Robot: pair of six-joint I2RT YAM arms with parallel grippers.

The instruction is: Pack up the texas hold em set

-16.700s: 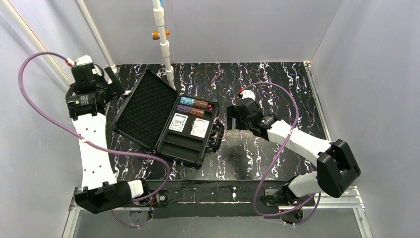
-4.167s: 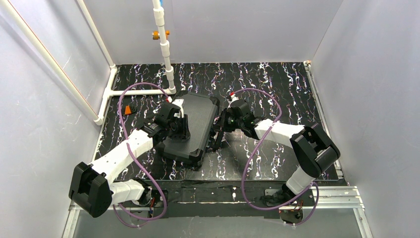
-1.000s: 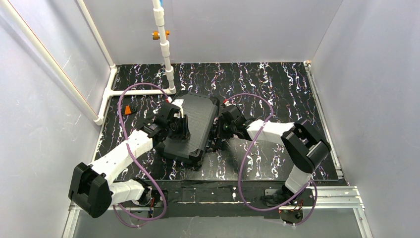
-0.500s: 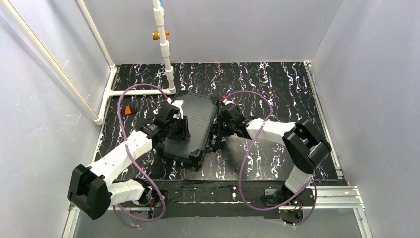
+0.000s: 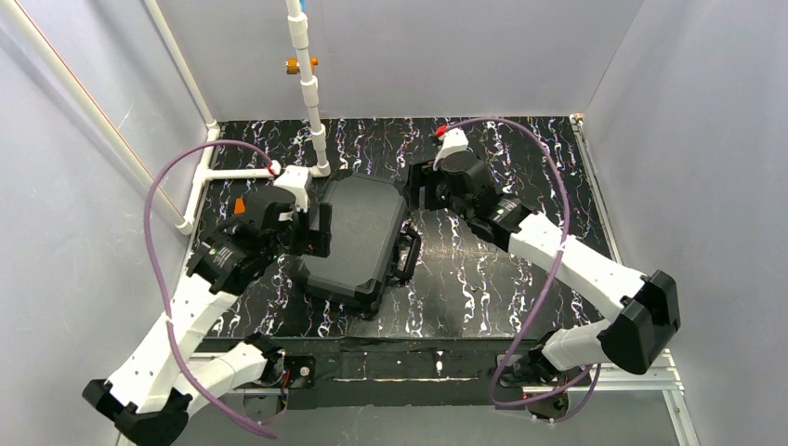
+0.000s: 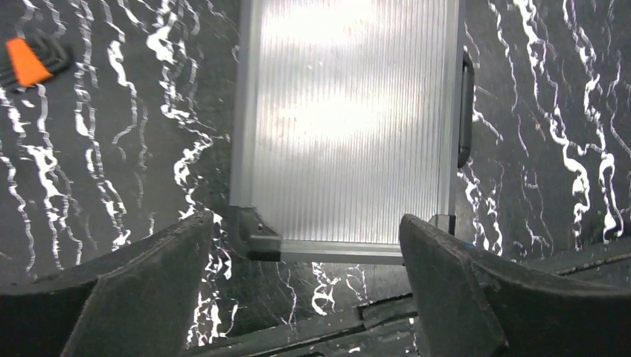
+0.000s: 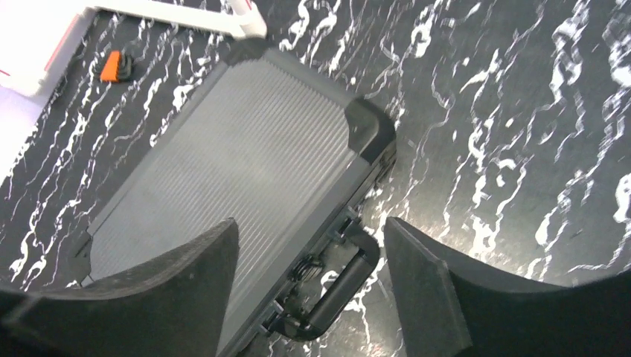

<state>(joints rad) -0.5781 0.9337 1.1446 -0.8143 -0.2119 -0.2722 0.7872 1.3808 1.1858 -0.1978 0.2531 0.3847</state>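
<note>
The case (image 5: 358,237) is black, its lid finely ribbed in dark grey with a pale sheen, and its handle (image 5: 409,252) is black. The table (image 5: 520,149) is black, marbled with white and faint purple streaks. The left arm (image 5: 177,321) and right arm (image 5: 576,260) are white with black joints. The cables (image 5: 151,223) are purple, the small tab (image 5: 241,205) orange, the pipes (image 5: 311,102) white, and the walls (image 5: 465,56) pale grey.

- Case (image 7: 231,163) shut, flat on black marbled table (image 7: 484,111), ribbed lid up, set at a slant.
- Handle (image 7: 338,290) on its near-right edge, latches beside it.
- Right gripper (image 7: 309,227) above case, fingers (image 7: 171,290) spread wide, holding nothing.
- White pipe (image 7: 186,11) just past case's far corner.
- Orange tab (image 7: 111,65) top left, apart from case.
</note>
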